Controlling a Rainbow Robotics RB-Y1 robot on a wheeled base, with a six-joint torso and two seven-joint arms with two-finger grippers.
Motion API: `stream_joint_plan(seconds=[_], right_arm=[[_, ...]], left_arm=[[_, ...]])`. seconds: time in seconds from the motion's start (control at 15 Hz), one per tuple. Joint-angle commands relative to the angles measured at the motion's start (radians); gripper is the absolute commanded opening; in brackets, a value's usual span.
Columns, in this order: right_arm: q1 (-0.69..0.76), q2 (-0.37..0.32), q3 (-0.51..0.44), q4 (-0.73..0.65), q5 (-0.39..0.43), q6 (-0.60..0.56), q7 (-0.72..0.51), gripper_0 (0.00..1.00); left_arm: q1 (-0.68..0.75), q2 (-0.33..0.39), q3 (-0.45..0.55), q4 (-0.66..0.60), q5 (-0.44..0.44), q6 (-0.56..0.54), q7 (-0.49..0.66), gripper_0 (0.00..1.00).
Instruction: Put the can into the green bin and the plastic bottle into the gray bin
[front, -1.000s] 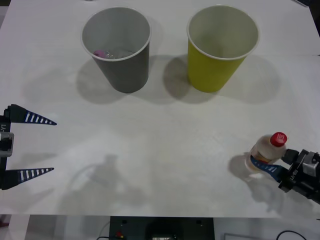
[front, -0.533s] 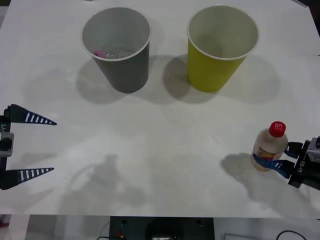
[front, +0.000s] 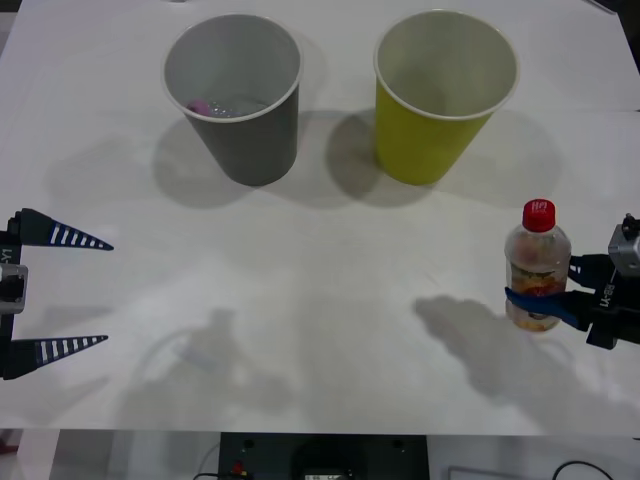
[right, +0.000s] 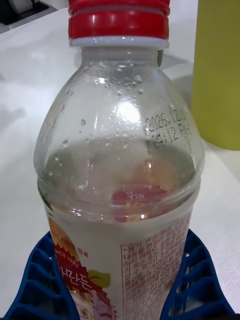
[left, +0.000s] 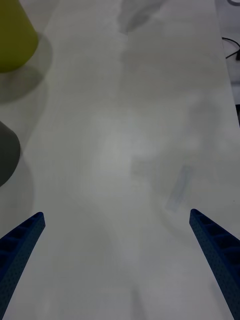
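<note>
We see the right claw (front: 548, 305) clamped low on the plastic bottle (front: 537, 266), upright and probably lifted off the desk (front: 330, 300) for carrying to the gray bin (front: 235, 95); the left claw (front: 75, 292) waits wide.

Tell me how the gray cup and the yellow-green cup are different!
The gray bin is dark gray outside; the green bin is yellow-green. The gray bin stands on the robot's left, the green bin on its right. The gray bin has a small pink-tipped thing inside; the green bin looks empty. Both are upright, white-rimmed and look the same size.
</note>
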Motion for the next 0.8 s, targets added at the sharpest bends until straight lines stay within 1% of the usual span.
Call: stream_joint_plan(seconds=[0.07,0.27,0.33,0.4,0.67,0.8], right_arm=[[-0.012,-0.07,0.003,-0.081,0.01,0.0,-0.167,0.0],[-0.053,-0.164,0.018,-0.153,0.01,-0.003,-0.348,0.0],[-0.069,-0.184,0.028,-0.167,0.012,-0.003,-0.391,0.0],[-0.095,-0.215,0.037,-0.188,0.012,-0.003,-0.458,0.0],[-0.198,-0.308,0.084,-0.283,0.081,-0.006,-0.714,0.0],[-0.263,-0.354,0.123,-0.309,0.097,-0.006,-0.823,0.0]], left_arm=[[0.0,0.0,0.0,0.0,0.0,0.0,0.0,1.0],[0.0,0.0,0.0,0.0,0.0,0.0,0.0,1.0],[0.0,0.0,0.0,0.0,0.0,0.0,0.0,1.0],[0.0,0.0,0.0,0.0,0.0,0.0,0.0,1.0],[0.0,0.0,0.0,0.0,0.0,0.0,0.0,1.0],[0.0,0.0,0.0,0.0,0.0,0.0,0.0,1.0]])
